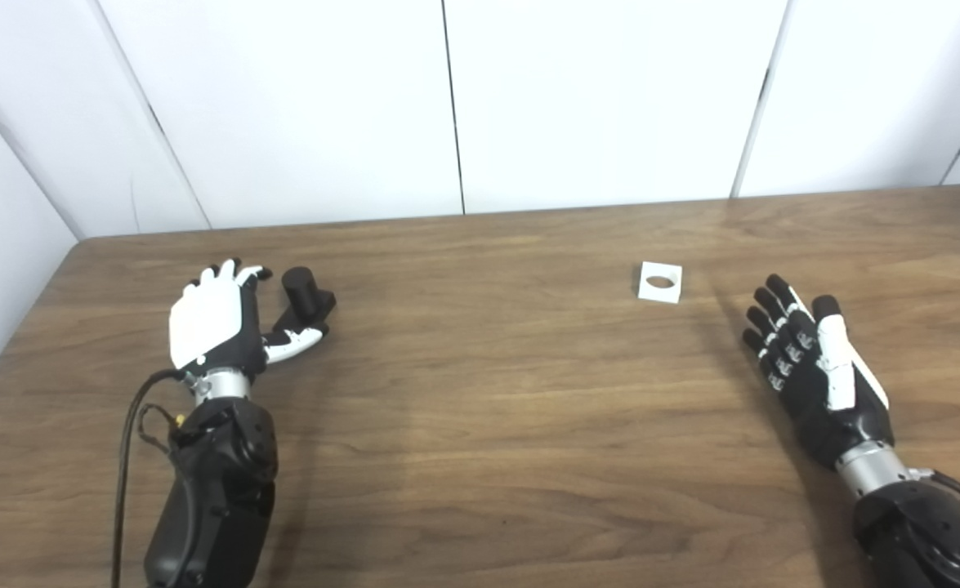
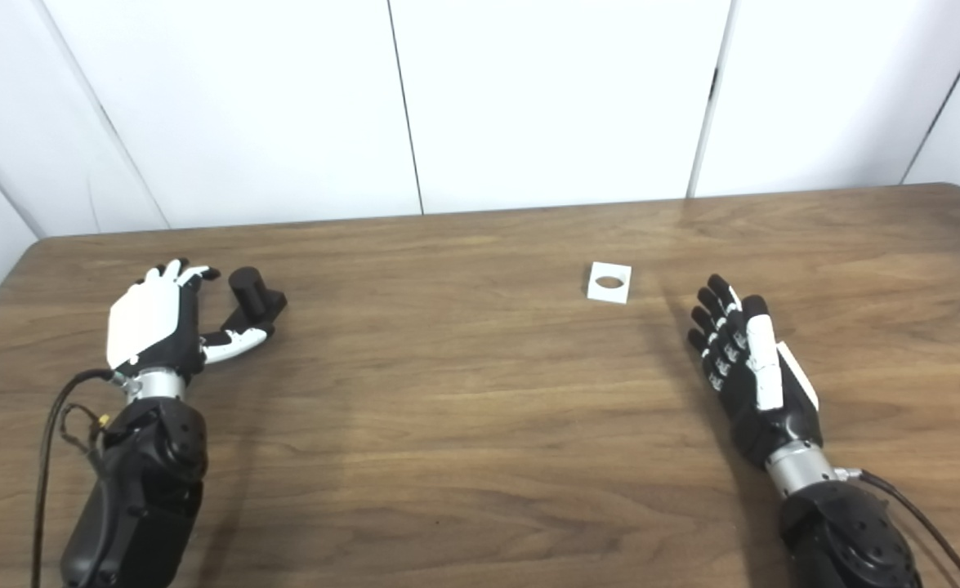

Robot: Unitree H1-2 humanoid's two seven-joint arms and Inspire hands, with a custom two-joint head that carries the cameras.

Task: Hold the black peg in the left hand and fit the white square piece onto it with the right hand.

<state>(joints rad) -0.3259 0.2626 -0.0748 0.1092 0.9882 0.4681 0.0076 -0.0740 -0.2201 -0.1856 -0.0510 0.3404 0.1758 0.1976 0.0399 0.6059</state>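
1. Left hand [image 1: 216, 320] spread wide on its side of the desk [image 1: 480, 425], palm turned toward the black peg [image 1: 306, 297], gripping nothing; set that way, seemingly, so fingers and thumb can wrap the peg from either side.
2. Black peg just beside that hand, on its inner side, standing upright on its base with the thumb tip right at the foot of it; touching or merely close, hard to judge from these two head views.
3. Upright stance worth keeping: with the round post pointing up, a grasp low on the base leaves the post free for the fitting.
4. Right hand [image 1: 814, 367] also spread wide and empty, fingers straight and pointing away, resting low over the desk, waiting.
5. White square piece [image 1: 660, 282] lying flat ahead of that hand and a little to its inner side, near but clearly apart, round hole facing up.
6. Flat lie makes for an awkward pick: edges pinched from the sides probably, leaving the hole uncovered.
7. Nothing yet held; securing the peg likely comes first.
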